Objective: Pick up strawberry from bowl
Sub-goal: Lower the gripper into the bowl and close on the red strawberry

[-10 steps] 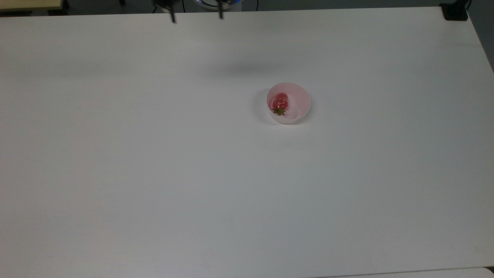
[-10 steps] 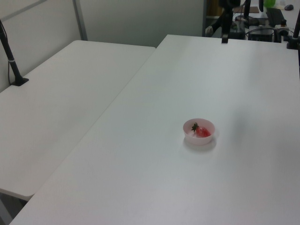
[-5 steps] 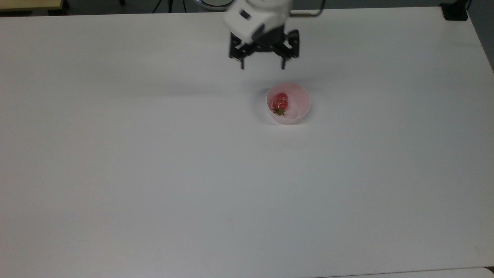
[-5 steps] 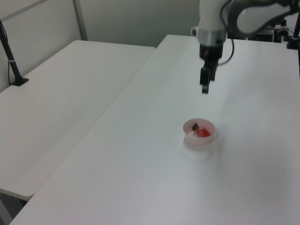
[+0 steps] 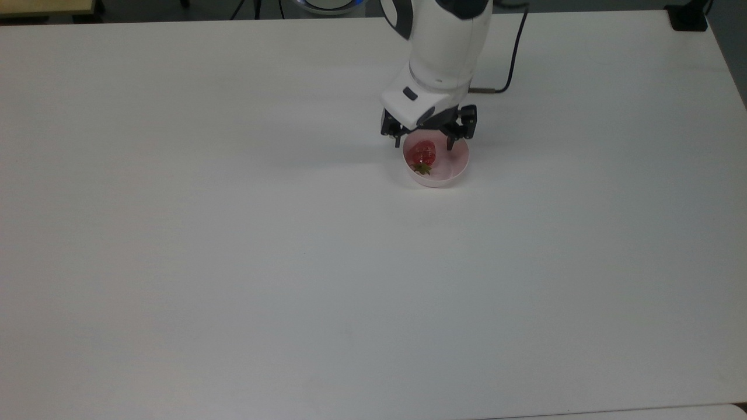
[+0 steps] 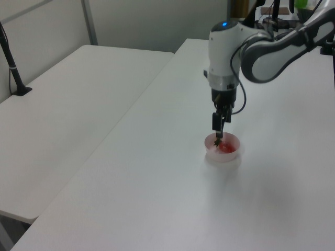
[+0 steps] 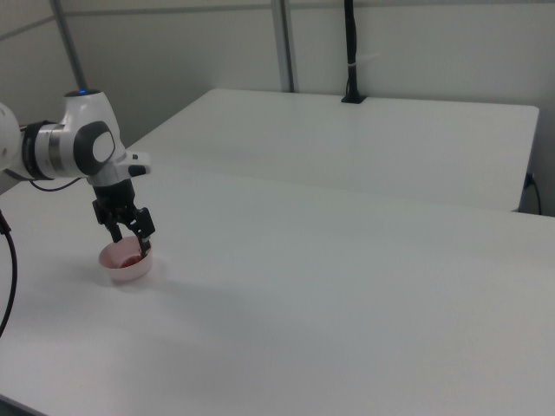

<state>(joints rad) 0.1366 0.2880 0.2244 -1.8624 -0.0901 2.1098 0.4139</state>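
We count one bowl (image 5: 452, 172) holding one strawberry (image 5: 424, 154). Just above the bowl's far rim we see one gripper (image 5: 425, 144), its fingers (image 5: 398, 140) spread wide apart astride the strawberry, gripping nothing.

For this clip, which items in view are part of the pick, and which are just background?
Part of the job:
- strawberry, lying in the bowl
- bowl, pale pink, on the white table
- gripper, open over the strawberry

Just there:
- second white table
- black post
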